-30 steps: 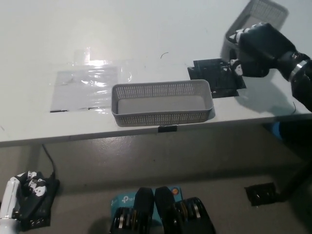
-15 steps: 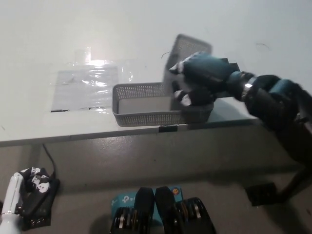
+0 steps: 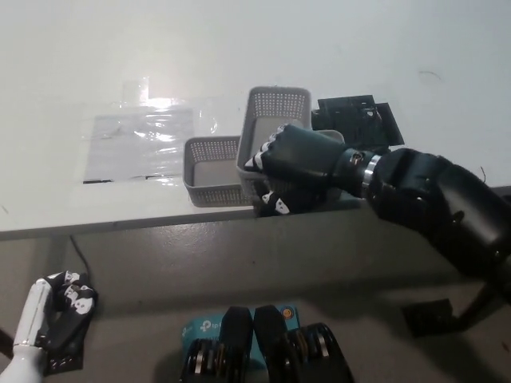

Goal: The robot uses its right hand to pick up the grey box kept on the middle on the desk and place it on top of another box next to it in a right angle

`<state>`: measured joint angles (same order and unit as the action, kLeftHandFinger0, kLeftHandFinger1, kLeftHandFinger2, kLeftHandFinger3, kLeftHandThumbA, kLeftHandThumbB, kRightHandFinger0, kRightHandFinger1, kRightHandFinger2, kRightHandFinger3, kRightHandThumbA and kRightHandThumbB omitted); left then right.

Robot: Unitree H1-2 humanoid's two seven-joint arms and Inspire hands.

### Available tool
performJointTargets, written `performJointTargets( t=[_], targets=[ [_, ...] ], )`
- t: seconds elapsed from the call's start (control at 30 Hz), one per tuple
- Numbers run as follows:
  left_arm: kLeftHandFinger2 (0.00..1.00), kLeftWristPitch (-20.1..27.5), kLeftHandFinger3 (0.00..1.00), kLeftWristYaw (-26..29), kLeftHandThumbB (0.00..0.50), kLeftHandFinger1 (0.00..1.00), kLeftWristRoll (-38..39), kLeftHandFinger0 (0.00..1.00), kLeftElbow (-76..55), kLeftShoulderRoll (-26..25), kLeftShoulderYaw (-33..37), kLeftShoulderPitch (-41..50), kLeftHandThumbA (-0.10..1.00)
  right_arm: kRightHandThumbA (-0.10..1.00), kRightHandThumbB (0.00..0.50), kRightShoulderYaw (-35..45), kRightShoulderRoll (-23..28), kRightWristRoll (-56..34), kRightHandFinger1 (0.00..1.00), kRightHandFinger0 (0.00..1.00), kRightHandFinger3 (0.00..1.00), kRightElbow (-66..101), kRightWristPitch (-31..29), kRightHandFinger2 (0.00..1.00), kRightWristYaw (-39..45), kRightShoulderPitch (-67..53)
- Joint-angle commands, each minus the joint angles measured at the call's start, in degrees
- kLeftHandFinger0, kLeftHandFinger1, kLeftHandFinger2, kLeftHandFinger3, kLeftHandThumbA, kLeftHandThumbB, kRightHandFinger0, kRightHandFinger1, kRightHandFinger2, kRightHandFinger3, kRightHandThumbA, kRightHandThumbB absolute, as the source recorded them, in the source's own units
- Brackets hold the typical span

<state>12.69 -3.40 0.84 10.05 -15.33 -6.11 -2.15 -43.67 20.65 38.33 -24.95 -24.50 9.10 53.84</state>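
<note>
Lower left of the frame: white left hand [image 3: 36, 319] hanging idle below the desk edge, fingers curled closed. Unchanged from a second ago.

Left of centre on the desk [image 3: 72, 64]: patch of clear tape [image 3: 144, 136], untouched.

Centre: long grey basket [image 3: 209, 171] lying lengthwise along the near edge, only its left part showing now. Across its right half, the second grey box [image 3: 275, 112], turned crosswise, its long side running away toward the top of the frame. A second ago held high at the upper right; half a second ago tilted above the basket; now down over it at roughly a right angle.

Centre right: black right hand [image 3: 291, 163] wrapped around the box's near end, fingers curled tight on the mesh. Just behind it, a black plate [image 3: 359, 120].

Placement looking nearly done; release remaining.
</note>
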Motion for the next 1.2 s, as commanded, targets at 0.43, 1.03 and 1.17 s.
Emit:
performJointTargets(
  t=[0.43, 1.03, 1.17],
  targets=[
    [0.00, 3.41, 0.24, -0.57, 0.431, 0.00, -2.36, 0.00, 0.21, -1.93, 0.20, -0.65, 1.00, 0.21, 0.043, 0.83, 2.85, 2.32, 0.29, 0.14, 1.00, 1.99, -2.36, 0.61, -4.50, 4.73],
    [0.00, 5.74, 0.14, -0.29, 0.383, 0.00, -1.53, 0.00, 1.15, -1.09, -0.31, -0.03, 1.00, 0.46, 0.200, 8.31, 1.44, 2.25, 0.62, 0.39, 1.00, 8.42, -1.86, 0.75, 1.60, 2.54],
    [0.00, 4.89, 0.10, -0.37, 0.396, 0.00, -0.91, 0.00, 0.77, -0.86, -0.50, -0.06, 1.00, 0.51, 0.197, 8.14, 1.45, 3.79, 0.69, 0.41, 1.00, 8.55, -2.43, 0.82, 1.41, 1.81]
  ],
)
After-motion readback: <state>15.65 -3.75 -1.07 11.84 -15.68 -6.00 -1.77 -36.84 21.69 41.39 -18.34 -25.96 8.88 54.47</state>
